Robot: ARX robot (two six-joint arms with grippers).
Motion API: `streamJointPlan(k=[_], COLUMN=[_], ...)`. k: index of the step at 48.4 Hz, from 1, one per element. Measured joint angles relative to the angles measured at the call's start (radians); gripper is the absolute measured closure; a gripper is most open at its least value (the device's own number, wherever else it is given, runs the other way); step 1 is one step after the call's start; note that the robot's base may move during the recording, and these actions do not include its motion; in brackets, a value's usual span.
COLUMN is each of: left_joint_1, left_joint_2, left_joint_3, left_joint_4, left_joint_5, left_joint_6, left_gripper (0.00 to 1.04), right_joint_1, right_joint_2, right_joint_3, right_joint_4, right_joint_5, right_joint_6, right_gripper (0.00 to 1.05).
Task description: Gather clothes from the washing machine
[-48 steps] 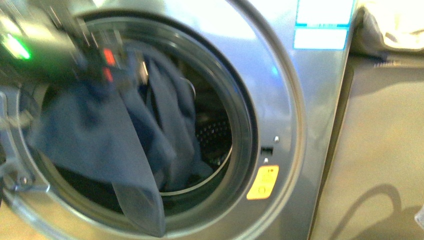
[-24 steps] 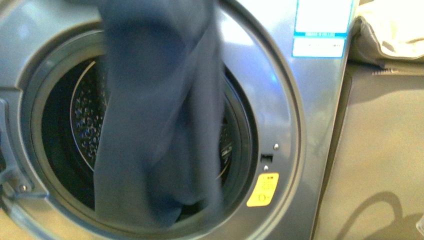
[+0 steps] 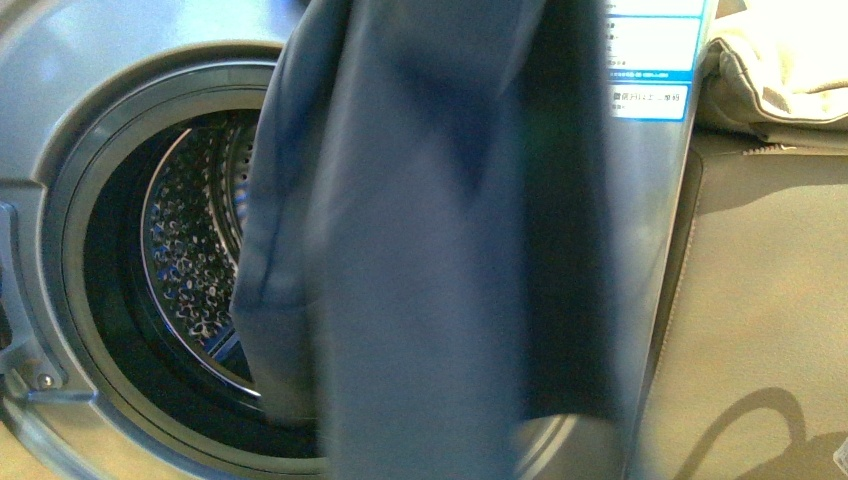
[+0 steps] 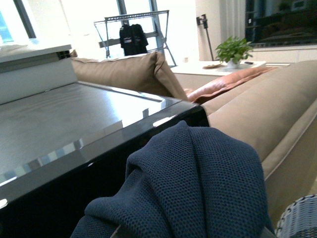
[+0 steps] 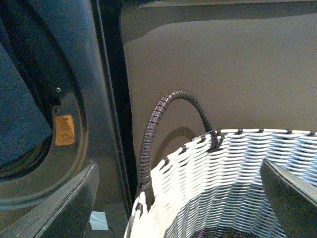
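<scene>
The dark navy clothes (image 3: 430,250) hang in a long fold in front of the grey washing machine (image 3: 100,100), covering the right half of its open porthole. The perforated drum (image 3: 190,250) shows behind them. In the left wrist view the clothes (image 4: 193,188) bunch over my left gripper, which is shut on them and hidden under the fabric, above the machine's black top panel (image 4: 74,129). My right gripper (image 5: 178,208) is open over the white woven basket (image 5: 237,158). The machine (image 5: 74,74) and a part of the clothes (image 5: 20,114) show beside it.
A beige cushion cloth (image 3: 780,70) lies at the upper right, above a tan sofa side (image 3: 770,300) next to the machine. The basket's dark handle (image 5: 158,129) arches up near the machine's orange sticker (image 5: 64,130). A basket edge (image 4: 299,218) shows by the sofa (image 4: 257,114).
The clothes have come up out of the drum and swung right, now hanging before the porthole's right side. The left arm has risen out of the front view.
</scene>
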Motion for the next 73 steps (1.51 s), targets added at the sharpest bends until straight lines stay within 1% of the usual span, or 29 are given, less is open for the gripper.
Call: streamJointPlan(k=[14,20,28,31,36,73], left_joint_1=[-0.046,-0.050,-0.050,-0.050,-0.050,-0.049], left_joint_2=[0.103,0.156,0.273,0.295,0.296,0.296], left_joint_3=[0.275,0.393,0.639,0.693,0.698,0.698], left_joint_4=[-0.146,-0.198,-0.312,-0.338,-0.340,-0.340], left_joint_5=[0.012,0.011,-0.008,-0.009,-0.033,-0.034], left_joint_6=[-0.057,-0.082,-0.113,-0.117,-0.135,-0.142], left_gripper=[0.94,0.94,0.94,0.94,0.94,0.94], right_joint_1=[0.000,0.000,0.000,0.000,0.000,0.000], right_joint_2=[0.000,0.000,0.000,0.000,0.000,0.000], right_joint_3=[0.000,0.000,0.000,0.000,0.000,0.000], right_joint_4=[0.000,0.000,0.000,0.000,0.000,0.000], right_joint_5=[0.000,0.000,0.000,0.000,0.000,0.000], right_joint_6=[0.000,0.000,0.000,0.000,0.000,0.000], right_gripper=[0.08,0.08,0.08,0.08,0.08,0.08])
